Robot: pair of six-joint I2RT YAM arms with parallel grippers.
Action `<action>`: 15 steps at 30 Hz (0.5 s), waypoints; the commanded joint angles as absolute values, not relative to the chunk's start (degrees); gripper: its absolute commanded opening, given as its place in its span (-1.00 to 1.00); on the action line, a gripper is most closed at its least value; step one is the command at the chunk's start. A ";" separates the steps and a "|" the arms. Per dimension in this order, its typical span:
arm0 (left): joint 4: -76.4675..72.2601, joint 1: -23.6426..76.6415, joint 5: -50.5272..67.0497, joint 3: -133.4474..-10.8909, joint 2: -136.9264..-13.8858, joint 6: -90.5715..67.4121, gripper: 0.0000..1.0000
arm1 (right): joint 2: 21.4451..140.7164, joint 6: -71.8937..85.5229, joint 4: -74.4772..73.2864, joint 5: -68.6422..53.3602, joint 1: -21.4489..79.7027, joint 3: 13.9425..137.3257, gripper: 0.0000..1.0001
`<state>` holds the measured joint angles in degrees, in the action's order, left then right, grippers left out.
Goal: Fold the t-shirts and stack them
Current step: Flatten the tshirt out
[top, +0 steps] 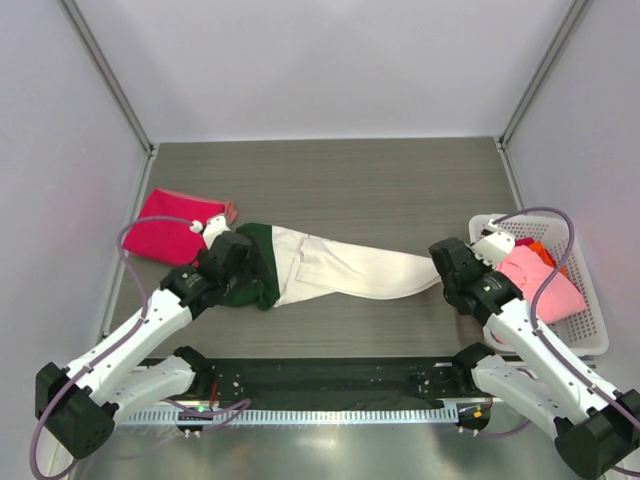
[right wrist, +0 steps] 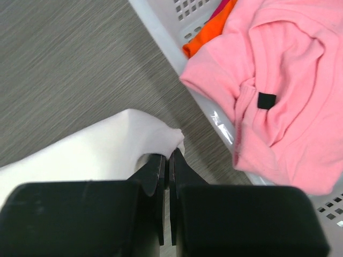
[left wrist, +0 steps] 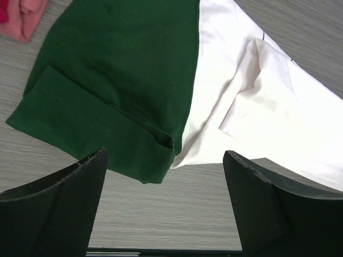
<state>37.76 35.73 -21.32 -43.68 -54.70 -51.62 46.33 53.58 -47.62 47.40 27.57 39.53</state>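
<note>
A cream-white t-shirt (top: pixel 350 268) with a dark green sleeve (top: pixel 255 265) lies stretched in a long band across the table. My left gripper (top: pixel 240 268) hovers open over the green sleeve's edge (left wrist: pixel 118 69), with bare table between its fingers and nothing held. At the shirt's right end, my right gripper (top: pixel 440 270) is shut on a pinch of the white cloth (right wrist: pixel 96 155). A folded magenta-red t-shirt (top: pixel 175 238) lies at the far left. A pink t-shirt (top: pixel 540 285) hangs over the basket's edge on the right.
The white lattice basket (top: pixel 590 340) stands at the right edge, close to my right gripper, with orange cloth (right wrist: pixel 206 35) under the pink shirt (right wrist: pixel 284 80). A salmon-pink strip of cloth (left wrist: pixel 24 19) shows beside the magenta shirt. Grey walls enclose the table.
</note>
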 commanded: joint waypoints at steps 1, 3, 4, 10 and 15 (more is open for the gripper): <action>39.02 35.16 -21.36 -42.89 -54.49 -51.06 0.81 | 48.68 48.98 -42.72 43.17 27.33 40.51 -0.91; 39.03 35.07 -21.62 -42.19 -54.93 -51.07 0.86 | 49.74 48.34 -42.28 42.54 27.33 41.13 -0.96; 38.41 35.07 -21.36 -41.40 -55.11 -51.15 0.87 | 49.92 48.17 -42.10 42.63 27.33 41.05 -0.98; 33.84 34.98 -17.05 -41.83 -59.14 -50.36 0.76 | 50.54 46.67 -38.50 39.64 27.33 39.29 -0.98; 32.61 34.98 -17.31 -43.15 -63.80 -48.52 -0.09 | 50.10 46.67 -37.71 39.02 27.33 38.94 -0.98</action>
